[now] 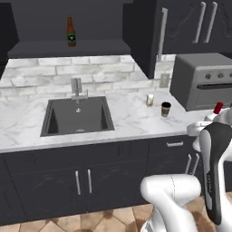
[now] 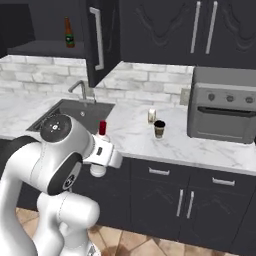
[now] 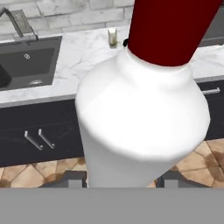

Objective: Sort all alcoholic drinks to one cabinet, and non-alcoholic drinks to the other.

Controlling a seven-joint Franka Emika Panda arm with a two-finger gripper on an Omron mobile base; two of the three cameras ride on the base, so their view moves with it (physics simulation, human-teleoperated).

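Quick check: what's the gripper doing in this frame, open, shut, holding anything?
Gripper: closed on the white bottle with the red cap, held in the air in front of the counter.

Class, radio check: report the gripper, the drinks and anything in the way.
Gripper shut on white bottle, off the counter. Beer bottle on open cabinet shelf. Coffee cup and carton on counter. Nothing seen in the way.

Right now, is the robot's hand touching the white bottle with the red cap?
Touching. In the hand view the white bottle stands between the gripper fingertips, its body pressed against both. The right base view shows it lifted off the counter.
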